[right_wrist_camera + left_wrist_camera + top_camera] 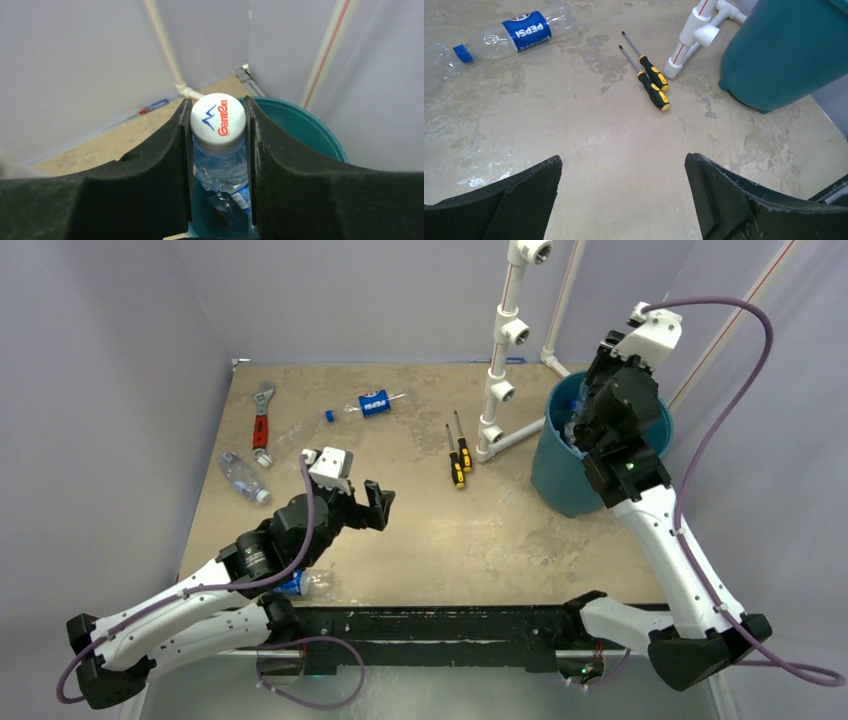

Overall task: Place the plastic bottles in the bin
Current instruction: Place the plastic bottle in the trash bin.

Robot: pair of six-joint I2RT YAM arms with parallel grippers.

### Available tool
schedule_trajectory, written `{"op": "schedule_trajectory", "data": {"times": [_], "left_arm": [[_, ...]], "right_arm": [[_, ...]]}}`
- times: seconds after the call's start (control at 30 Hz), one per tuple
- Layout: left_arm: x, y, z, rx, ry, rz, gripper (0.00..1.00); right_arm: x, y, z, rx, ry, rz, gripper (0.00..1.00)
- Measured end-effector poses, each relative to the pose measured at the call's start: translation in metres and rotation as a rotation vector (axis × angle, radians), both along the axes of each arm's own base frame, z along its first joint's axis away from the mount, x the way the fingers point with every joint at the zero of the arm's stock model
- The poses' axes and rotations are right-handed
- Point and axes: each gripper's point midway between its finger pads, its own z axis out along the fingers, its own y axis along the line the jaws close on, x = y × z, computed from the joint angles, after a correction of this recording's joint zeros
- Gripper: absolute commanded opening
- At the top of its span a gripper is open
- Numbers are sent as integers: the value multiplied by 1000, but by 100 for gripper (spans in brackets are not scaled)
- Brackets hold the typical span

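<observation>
My right gripper (592, 425) is shut on a clear bottle with a white cap (218, 122) and a blue label, and holds it over the open teal bin (556, 475). The bin's rim (312, 125) shows behind the fingers. My left gripper (376, 506) is open and empty, well above bare table (624, 165). A Pepsi-labelled bottle (372, 403) lies at the far middle and also shows in the left wrist view (519, 31). A crushed clear bottle (298, 430) and a white-capped bottle (245, 477) lie at the left. Another bottle (302, 585) lies under my left arm.
Two yellow-and-black screwdrivers (459, 455) lie left of the bin, also in the left wrist view (651, 82). A white pipe frame (503, 350) stands beside the bin. A red-handled wrench (263, 415) lies at the far left. Walls close in the table.
</observation>
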Motion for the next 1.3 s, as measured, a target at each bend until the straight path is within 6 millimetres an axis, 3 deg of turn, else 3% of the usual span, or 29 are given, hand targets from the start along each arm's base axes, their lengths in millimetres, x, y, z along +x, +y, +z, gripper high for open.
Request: {"op": "schedule_trajectory", "data": {"times": [0.17, 0.43, 0.57, 0.7, 0.8, 0.97, 1.3], "left_arm": [[-2, -9, -6, -1, 27, -36, 92], [-6, -10, -4, -13, 26, -55, 92], [-7, -10, -3, -18, 25, -60, 92], [-8, -12, -5, -19, 34, -68, 92], [-8, -14, -7, -20, 42, -71, 92], [-8, -15, -9, -19, 47, -73, 92], [-8, -15, -9, -19, 48, -76, 92]], "right_arm": [[10, -34, -44, 71, 18, -72, 0], [32, -30, -117, 174, 117, -8, 0], [37, -23, -133, 213, 146, 25, 33], [32, -17, -153, 235, 172, 61, 37], [27, -15, -160, 241, 189, 78, 42], [23, -12, -155, 264, 171, 104, 60], [18, -7, -159, 292, 192, 129, 65]]}}
